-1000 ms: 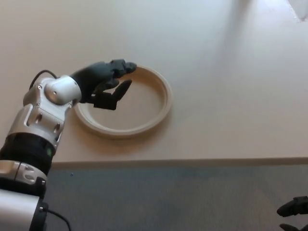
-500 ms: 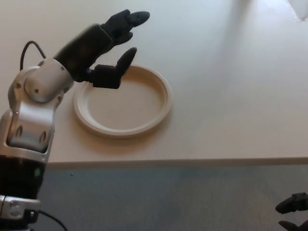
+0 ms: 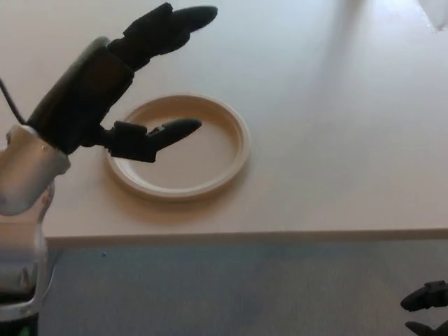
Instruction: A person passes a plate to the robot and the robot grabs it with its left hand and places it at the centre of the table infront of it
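A round cream plate [image 3: 210,164] lies flat on the pale table [image 3: 336,126], a little left of the middle and close to the front edge. My left hand [image 3: 119,84] is raised above the plate's left side, open, fingers spread apart and holding nothing; its thumb hangs over the plate's inner left part. It hides part of the plate's left rim. Only the dark fingertips of my right hand [image 3: 425,308] show at the bottom right corner, below the table edge, too little to judge.
The table's front edge [image 3: 280,236] runs across the lower part of the view, with grey floor [image 3: 245,294] beneath. A small pale object [image 3: 435,10] sits at the top right corner.
My left hand has let go of the plate's rim, lifted up toward the camera and spread its fingers. The plate stays where it was.
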{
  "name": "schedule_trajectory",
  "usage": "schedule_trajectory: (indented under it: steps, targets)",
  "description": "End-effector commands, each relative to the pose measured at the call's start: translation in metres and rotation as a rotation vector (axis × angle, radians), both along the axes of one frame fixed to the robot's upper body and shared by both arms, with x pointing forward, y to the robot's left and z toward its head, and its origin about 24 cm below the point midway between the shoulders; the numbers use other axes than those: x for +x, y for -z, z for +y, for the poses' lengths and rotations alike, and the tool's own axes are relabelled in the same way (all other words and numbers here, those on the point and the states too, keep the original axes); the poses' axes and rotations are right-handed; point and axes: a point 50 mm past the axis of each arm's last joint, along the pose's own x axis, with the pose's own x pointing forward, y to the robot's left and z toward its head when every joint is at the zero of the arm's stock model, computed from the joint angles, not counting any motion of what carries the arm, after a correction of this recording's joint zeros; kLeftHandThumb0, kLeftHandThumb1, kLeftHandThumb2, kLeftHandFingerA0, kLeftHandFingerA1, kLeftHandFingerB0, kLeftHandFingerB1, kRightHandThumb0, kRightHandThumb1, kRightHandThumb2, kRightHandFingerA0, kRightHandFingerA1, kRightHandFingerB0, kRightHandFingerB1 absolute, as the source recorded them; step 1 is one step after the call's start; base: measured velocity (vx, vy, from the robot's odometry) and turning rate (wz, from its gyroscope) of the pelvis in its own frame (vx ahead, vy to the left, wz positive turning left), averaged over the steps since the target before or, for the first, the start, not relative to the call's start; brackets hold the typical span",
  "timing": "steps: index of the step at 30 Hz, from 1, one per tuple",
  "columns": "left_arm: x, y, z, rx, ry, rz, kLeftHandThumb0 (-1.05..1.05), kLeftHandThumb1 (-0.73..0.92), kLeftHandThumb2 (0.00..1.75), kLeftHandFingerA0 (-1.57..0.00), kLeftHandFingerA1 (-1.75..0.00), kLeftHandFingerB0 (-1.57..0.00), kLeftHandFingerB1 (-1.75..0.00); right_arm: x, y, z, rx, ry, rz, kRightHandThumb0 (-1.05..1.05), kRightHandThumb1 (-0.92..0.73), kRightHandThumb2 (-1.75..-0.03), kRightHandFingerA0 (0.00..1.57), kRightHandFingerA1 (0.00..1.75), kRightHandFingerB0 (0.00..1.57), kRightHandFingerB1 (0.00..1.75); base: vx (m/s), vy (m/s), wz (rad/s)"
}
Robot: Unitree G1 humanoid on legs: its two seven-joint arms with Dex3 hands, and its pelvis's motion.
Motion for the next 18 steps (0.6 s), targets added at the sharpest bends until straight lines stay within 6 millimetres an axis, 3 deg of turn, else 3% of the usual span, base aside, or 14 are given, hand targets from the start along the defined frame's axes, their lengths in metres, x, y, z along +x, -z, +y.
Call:
schedule_trajectory:
  steps: [1, 2, 3, 4, 5, 6, 7, 8, 9, 10, 11, 12, 14, 18]
  targets:
    - [-0.164, -0.029, 0.013, -0.41, 0.48, -0.179, -0.5, 0.69, 0.61, -0.65, -0.69, -0.29, -0.31, -0.008, 0.002, -0.012, -0.042, -0.004, 0.07, -0.5, -0.61, -0.58, 0.71, 0.69, 0.56, 0.55, 0.0, 0.0, 0.0]
    - [-0.172, -0.025, 0.019, -0.337, 0.469, -0.141, -0.26, 0.65, 0.59, -0.56, -0.86, -0.23, -0.29, -0.01, 0.004, -0.012, -0.034, 0.004, 0.079, -0.51, -0.61, -0.57, 0.7, 0.68, 0.57, 0.54, 0.0, 0.0, 0.0]
    - [-0.175, -0.023, 0.021, -0.316, 0.467, -0.128, -0.26, 0.65, 0.59, -0.56, -0.86, -0.23, -0.29, -0.011, 0.005, -0.012, -0.031, 0.006, 0.081, -0.51, -0.61, -0.57, 0.7, 0.68, 0.57, 0.54, 0.0, 0.0, 0.0]
    - [-0.182, -0.015, 0.023, -0.316, 0.504, -0.035, -0.19, 0.62, 0.59, -0.55, -1.44, -0.27, -0.32, -0.013, 0.006, -0.012, -0.031, 0.004, 0.086, -0.51, -0.62, -0.58, 0.68, 0.67, 0.55, 0.53, 0.0, 0.0, 0.0]
    - [-0.184, -0.01, 0.025, -0.311, 0.546, 0.056, -0.21, 0.61, 0.58, -0.41, -0.57, -0.28, -0.3, -0.013, 0.006, -0.012, -0.032, 0.003, 0.086, -0.5, -0.62, -0.58, 0.7, 0.68, 0.55, 0.54, 0.0, 0.0, 0.0]
    - [-0.186, -0.006, 0.027, -0.306, 0.598, 0.152, -0.21, 0.61, 0.58, -0.41, -0.57, -0.28, -0.3, -0.014, 0.006, -0.012, -0.033, 0.004, 0.087, -0.5, -0.62, -0.58, 0.7, 0.68, 0.55, 0.54, 0.0, 0.0, 0.0]
    - [-0.186, 0.002, 0.03, -0.321, 0.612, 0.235, -0.18, 0.39, 0.89, -0.4, -0.63, -0.18, -0.5, -0.016, 0.008, -0.012, -0.038, 0.006, 0.095, -0.51, -0.62, -0.58, 0.73, 0.68, 0.56, 0.53, 0.0, 0.0, 0.0]
    - [-0.187, 0.004, 0.031, -0.327, 0.613, 0.254, -0.18, 0.39, 0.89, -0.4, -0.63, -0.18, -0.5, -0.016, 0.008, -0.012, -0.039, 0.007, 0.097, -0.51, -0.62, -0.58, 0.73, 0.68, 0.56, 0.53, 0.0, 0.0, 0.0]
    - [-0.187, 0.013, 0.034, -0.382, 0.633, 0.38, -0.22, 0.58, 0.57, -0.51, -0.48, -0.36, -0.33, -0.017, 0.009, -0.012, -0.037, 0.008, 0.099, -0.5, -0.61, -0.58, 0.71, 0.67, 0.55, 0.53, 0.0, 0.0, 0.0]
    - [-0.188, 0.016, 0.035, -0.399, 0.638, 0.414, -0.22, 0.58, 0.57, -0.51, -0.48, -0.36, -0.33, -0.017, 0.009, -0.011, -0.036, 0.008, 0.1, -0.5, -0.61, -0.58, 0.71, 0.67, 0.55, 0.53, 0.0, 0.0, 0.0]
    - [-0.185, 0.024, 0.046, -0.263, 0.574, 0.319, -0.38, 0.65, 0.6, -0.57, -0.65, -0.51, -0.36, -0.018, 0.011, -0.01, -0.036, 0.002, 0.103, -0.5, -0.61, -0.57, 0.72, 0.67, 0.55, 0.53, 0.0, 0.0, 0.0]
    - [-0.183, 0.029, 0.052, -0.179, 0.544, 0.268, -0.34, 0.61, 0.59, -0.51, -0.52, -0.68, -0.41, -0.018, 0.011, -0.01, -0.033, 0.001, 0.104, -0.5, -0.61, -0.58, 0.7, 0.68, 0.55, 0.53, 0.0, 0.0, 0.0]
    - [-0.18, 0.046, 0.06, -0.126, 0.489, 0.325, -0.2, 0.64, 0.6, -0.52, -0.36, -0.76, -0.43, -0.018, 0.011, -0.01, -0.027, 0.008, 0.101, -0.5, -0.62, -0.58, 0.72, 0.68, 0.55, 0.53, 0.0, 0.0, 0.0]
    - [-0.166, 0.094, 0.07, -0.021, 0.243, 0.485, -0.13, 0.68, 0.64, -0.52, -0.38, -0.74, -0.44, -0.018, 0.011, -0.011, -0.031, 0.011, 0.103, -0.5, -0.61, -0.58, 0.72, 0.68, 0.55, 0.53, 0.0, 0.0, 0.0]
